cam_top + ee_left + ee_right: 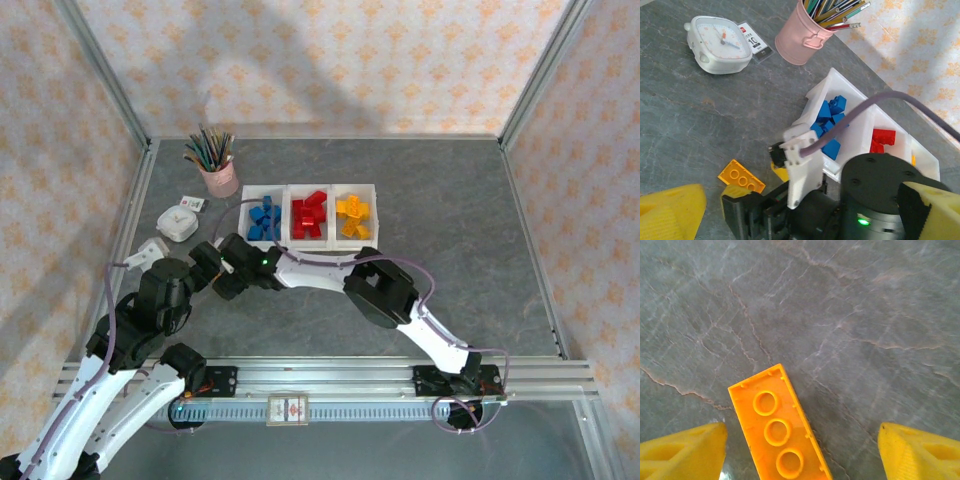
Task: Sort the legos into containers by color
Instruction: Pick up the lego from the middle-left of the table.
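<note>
- Orange-yellow brick (777, 432) lies flat on the grey tabletop (450, 200), hollow side up with three round sockets showing. It sits just off the near left corner of the bins (310, 187).
- Right gripper (800, 455) hangs over it with its fingers spread wide, one on each side of the brick and neither touching. The brick sits skewed across the gap, closer to one finger than the other.
- My read: that arm reaches right across the table because this looks to be the one stray brick, and the wide spread allows for the skew.
- Left gripper (801, 210) is spread too and holds nothing. It hovers close to the left of the right one, so it's crowded there.
- Blue, red and yellow bricks lie sorted in the three bins. The yellow bin (355, 188) is at the right end of the row, so the carry would likely cross the blue and red ones.
- Open room: there is bare stone along the near side of the bins and out toward the right edge. Pink cup (219, 178) and white clock (177, 222) stand toward the far left corner, near the brick but apart from it.
</note>
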Motion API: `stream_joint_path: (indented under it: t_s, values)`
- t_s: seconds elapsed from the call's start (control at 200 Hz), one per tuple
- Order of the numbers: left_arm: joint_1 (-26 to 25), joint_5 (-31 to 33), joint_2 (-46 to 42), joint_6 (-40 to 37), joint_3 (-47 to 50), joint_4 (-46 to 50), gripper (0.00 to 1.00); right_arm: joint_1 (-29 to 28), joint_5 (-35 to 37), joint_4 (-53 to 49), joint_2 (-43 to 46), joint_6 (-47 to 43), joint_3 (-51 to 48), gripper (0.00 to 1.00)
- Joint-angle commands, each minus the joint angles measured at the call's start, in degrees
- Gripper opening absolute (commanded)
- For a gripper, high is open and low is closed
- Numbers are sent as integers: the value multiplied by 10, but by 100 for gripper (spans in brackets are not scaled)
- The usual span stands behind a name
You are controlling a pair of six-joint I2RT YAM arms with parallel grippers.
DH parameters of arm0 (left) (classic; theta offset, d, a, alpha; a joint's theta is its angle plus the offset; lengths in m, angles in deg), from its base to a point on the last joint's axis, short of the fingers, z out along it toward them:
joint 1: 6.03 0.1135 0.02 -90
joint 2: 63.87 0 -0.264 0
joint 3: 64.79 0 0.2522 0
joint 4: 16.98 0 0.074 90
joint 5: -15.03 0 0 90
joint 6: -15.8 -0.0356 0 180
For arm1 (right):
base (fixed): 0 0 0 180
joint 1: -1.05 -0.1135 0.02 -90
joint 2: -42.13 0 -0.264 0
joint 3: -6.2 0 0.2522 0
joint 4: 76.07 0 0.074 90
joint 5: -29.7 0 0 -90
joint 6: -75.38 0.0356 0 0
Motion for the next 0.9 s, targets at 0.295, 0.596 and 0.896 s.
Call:
stream_joint_path:
  t_s: [0.295, 0.596, 0.896]
  values:
    - [6, 20, -12, 11, -5, 15, 99, -14, 44, -65, -61, -30, 72, 52]
    - [6, 13, -6, 4, -6, 0, 99, -15, 44, -66, -16, -20, 48, 26]
    - [6, -9, 18, -20, -33, -29, 99, 8, 33, -14, 134, 54, -85, 25]
